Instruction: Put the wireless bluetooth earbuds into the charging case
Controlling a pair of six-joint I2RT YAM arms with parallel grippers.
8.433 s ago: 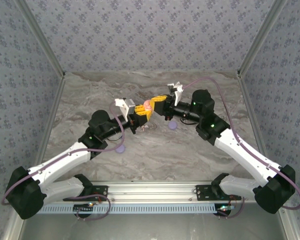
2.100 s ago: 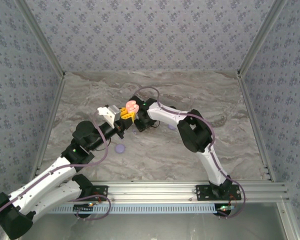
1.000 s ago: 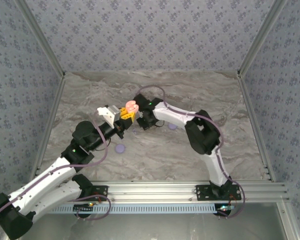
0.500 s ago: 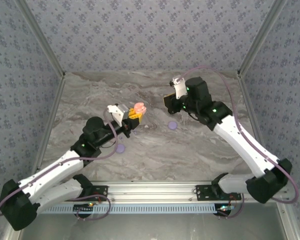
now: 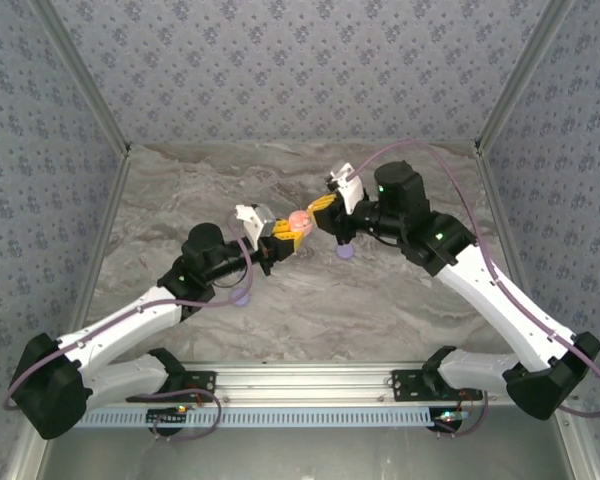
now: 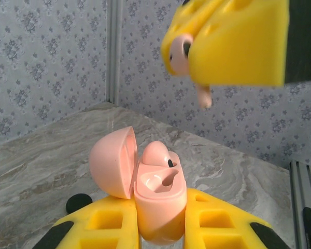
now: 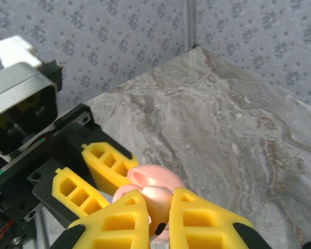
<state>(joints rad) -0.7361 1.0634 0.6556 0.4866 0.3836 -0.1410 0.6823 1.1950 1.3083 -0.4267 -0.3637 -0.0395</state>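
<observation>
The pale pink charging case [image 6: 158, 194] stands upright with my left gripper [image 6: 160, 220] shut on its lower body, its lid [image 6: 111, 161] swung open to the left. One pink earbud [image 6: 154, 152] sits in the far slot; the near slot [image 6: 165, 179] is empty. Just above the case hangs my right gripper [image 6: 189, 54], shut on a second pink earbud [image 6: 182, 49] whose stem points down. In the right wrist view that earbud [image 7: 160, 199] is pinched between the yellow fingers [image 7: 207, 220], directly over the case [image 7: 153, 179]. From above, the case [image 5: 298, 221] sits between the left gripper [image 5: 283, 233] and right gripper [image 5: 321, 208] at mid-table.
Two flat lavender discs lie on the marble table, one [image 5: 346, 251] under the right arm and one [image 5: 242, 296] beside the left arm. Patterned walls close in the back and both sides. The left wrist camera block [image 7: 20, 111] is close to the right gripper.
The right gripper has swung in from the right to just above the open case. The left arm has carried the case a little rightward toward it.
</observation>
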